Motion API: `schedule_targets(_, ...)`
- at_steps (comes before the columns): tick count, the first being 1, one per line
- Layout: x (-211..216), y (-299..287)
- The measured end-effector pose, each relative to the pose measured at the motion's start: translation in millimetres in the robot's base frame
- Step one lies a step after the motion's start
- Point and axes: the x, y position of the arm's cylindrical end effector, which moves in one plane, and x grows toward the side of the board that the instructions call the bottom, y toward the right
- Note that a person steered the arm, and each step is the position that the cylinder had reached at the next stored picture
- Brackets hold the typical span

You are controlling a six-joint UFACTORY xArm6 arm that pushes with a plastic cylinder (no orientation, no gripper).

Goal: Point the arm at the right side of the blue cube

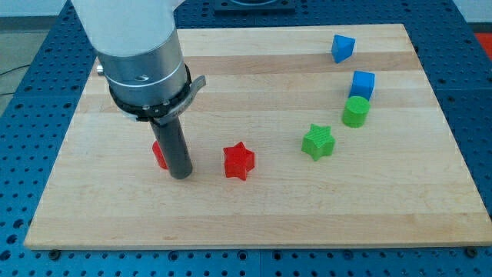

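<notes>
1. Camera view, board: a pale wooden board [254,215] is seen lying on a blue perforated bench [23,92]; its left corner at the view's bottom is inside the frame.
2. Task object: a small blue plastic cube [363,83] is found near the board's edge at the view's right, in the upper half. No long axis can be assigned, as the faces look equal. One vertical edge appears turned slightly toward the camera, with the top face visible.
3. A green cylinder block [355,111] is placed just below the blue cube, touching or nearly touching it; contact cannot be settled.
4. A blue triangular block [343,48] is noted above the cube, apart from it. A green star block [318,141] lies nearer the centre, and a red star block [238,161] further toward the view's left.
5. My tip [181,176] is observed at the view's left, well apart from the blue cube, just beside a red block [159,155].
6. Hidden: the red block is largely covered by the rod, so its shape cannot be made out.
7. Hand state: no grasping part is carried; nothing is held.
</notes>
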Motion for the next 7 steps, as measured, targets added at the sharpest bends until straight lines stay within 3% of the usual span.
schedule_targets(1, -15, -39)
schedule_targets(2, 18, -36)
schedule_targets(3, 82, -20)
schedule_targets(4, 82, -20)
schedule_targets(5, 75, -14)
schedule_targets(7, -13, -18)
